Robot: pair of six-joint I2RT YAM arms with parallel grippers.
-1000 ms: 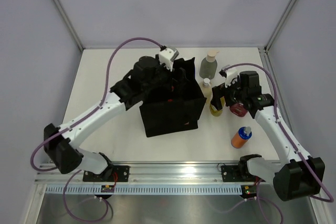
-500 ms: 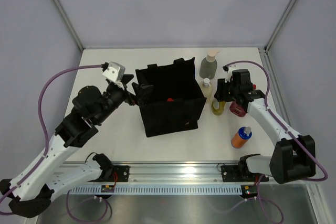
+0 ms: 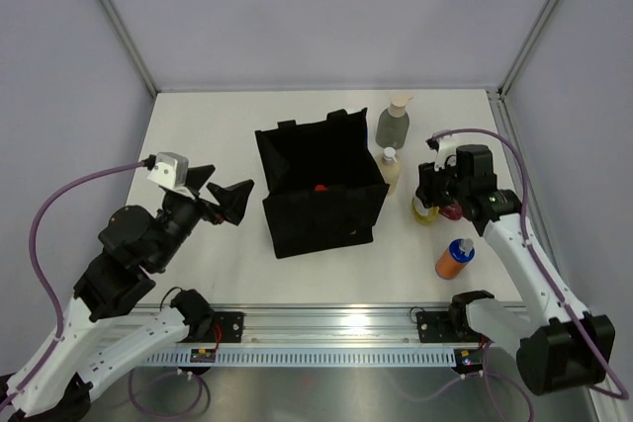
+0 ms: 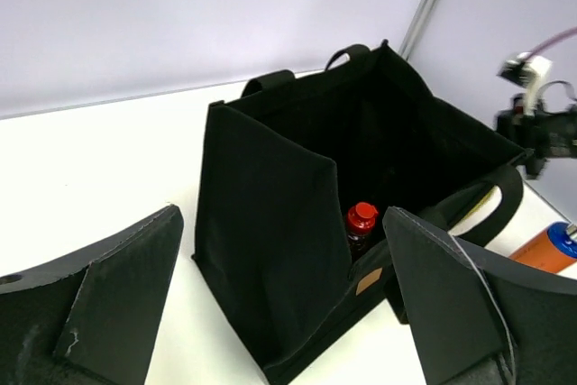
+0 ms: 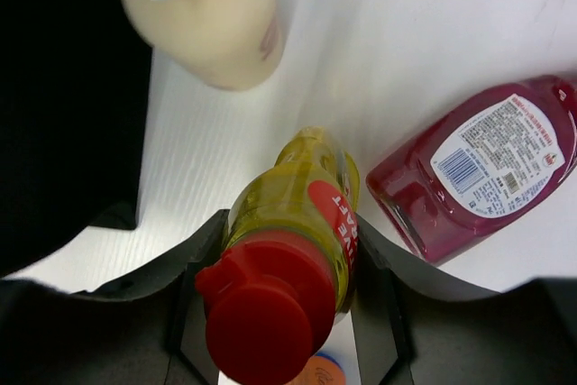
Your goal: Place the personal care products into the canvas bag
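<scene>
Six bottles show. One, the yellow bottle point(image 5: 293, 191) with a red cap, is just right of the bag point(image 3: 318, 214). The right gripper point(image 5: 287, 263) is clamped on it, a finger pressed to each side below the cap. On its right lies the flat dark red bottle point(image 5: 469, 169), label up and close to the yellow one; whether they touch I cannot tell. Just beyond, hard by the bag's right wall, stands the cream bottle point(image 3: 390, 167), and farther back the grey-green pump bottle point(image 3: 392, 127). Nearer the arms' bases, the orange bottle point(image 3: 454, 259) with a blue cap sits apart from the rest. The sixth, a dark bottle point(image 4: 361, 218) with a red cap, stands upright inside the bag. The bag sits open-mouthed in the middle of the table point(image 3: 198, 135), short handles at its rim. Left of it and well apart, the left gripper point(image 3: 220, 188) hangs with jaws spread wide, holding nothing, its fingers pointing toward the bag.
</scene>
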